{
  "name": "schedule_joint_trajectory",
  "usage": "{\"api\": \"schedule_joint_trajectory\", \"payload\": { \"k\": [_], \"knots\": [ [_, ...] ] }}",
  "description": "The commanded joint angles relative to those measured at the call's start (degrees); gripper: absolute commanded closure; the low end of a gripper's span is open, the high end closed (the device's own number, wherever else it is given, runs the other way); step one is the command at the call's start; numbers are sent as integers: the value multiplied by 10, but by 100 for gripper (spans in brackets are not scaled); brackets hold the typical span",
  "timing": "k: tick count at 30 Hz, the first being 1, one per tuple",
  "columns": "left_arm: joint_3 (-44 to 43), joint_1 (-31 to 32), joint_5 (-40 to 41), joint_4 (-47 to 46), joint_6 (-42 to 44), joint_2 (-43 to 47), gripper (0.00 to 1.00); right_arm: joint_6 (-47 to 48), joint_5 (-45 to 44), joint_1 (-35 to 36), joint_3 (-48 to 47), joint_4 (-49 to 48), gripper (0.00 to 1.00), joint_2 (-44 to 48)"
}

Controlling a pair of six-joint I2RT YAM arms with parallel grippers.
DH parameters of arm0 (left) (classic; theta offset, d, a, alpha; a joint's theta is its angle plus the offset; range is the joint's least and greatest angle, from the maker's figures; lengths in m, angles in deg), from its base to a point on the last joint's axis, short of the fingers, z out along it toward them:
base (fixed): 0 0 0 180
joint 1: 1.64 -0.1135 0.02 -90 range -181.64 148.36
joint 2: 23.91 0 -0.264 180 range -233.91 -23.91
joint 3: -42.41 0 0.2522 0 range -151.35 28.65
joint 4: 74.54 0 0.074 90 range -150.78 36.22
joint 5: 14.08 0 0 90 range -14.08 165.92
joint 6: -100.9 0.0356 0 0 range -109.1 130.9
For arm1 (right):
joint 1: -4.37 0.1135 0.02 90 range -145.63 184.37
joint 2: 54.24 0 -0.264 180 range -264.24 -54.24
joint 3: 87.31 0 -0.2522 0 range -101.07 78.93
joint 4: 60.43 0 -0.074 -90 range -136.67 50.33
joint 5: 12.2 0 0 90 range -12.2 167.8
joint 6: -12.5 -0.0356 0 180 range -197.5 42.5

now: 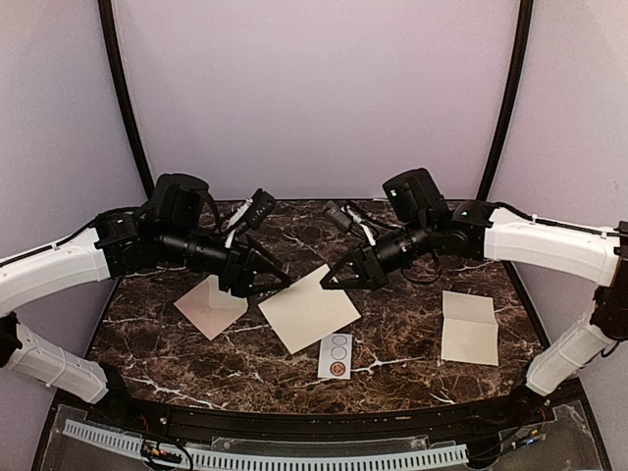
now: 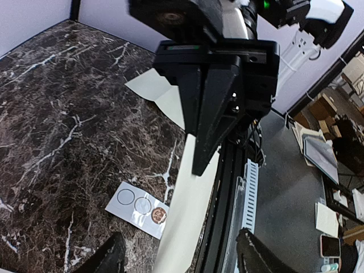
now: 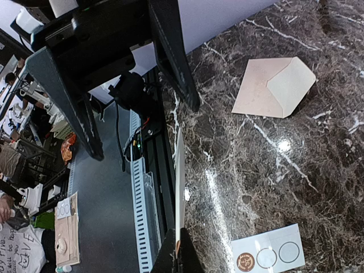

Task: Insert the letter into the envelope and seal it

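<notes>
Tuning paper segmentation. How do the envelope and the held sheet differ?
Colour: the envelope is pinkish-tan; the held sheet is paler cream.
Shape: the envelope has a pointed flap; the held sheet is a plain rectangle.
Pose: the envelope lies flat on the table; the held sheet is up off it, pinched by the right gripper.
Both are unprinted paper.

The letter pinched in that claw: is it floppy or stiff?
Probably only a little floppy: held by the right gripper alone, the letter looks nearly straight edge-on in the right wrist view. So thin a sheet is likely very light and would buckle if pushed at its edge.
</notes>
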Motion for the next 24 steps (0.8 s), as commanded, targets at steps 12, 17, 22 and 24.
{"api": "schedule_joint_trajectory", "payload": {
  "k": [12, 17, 22, 24],
  "knots": [
    [-42, 48, -59, 94, 73, -90, 79, 72, 39, 20, -70, 87, 100, -34],
    [-14, 49, -50, 31, 34, -64, 100, 36, 15, 8, -47, 27, 69, -3],
    [61, 48, 28, -110, -56, 4, 100, -82, -16, -40, 60, -159, 17, 84],
    [96, 47, 75, -198, -107, 34, 100, -142, -57, -45, 116, -258, 9, 121]
  ]
}}
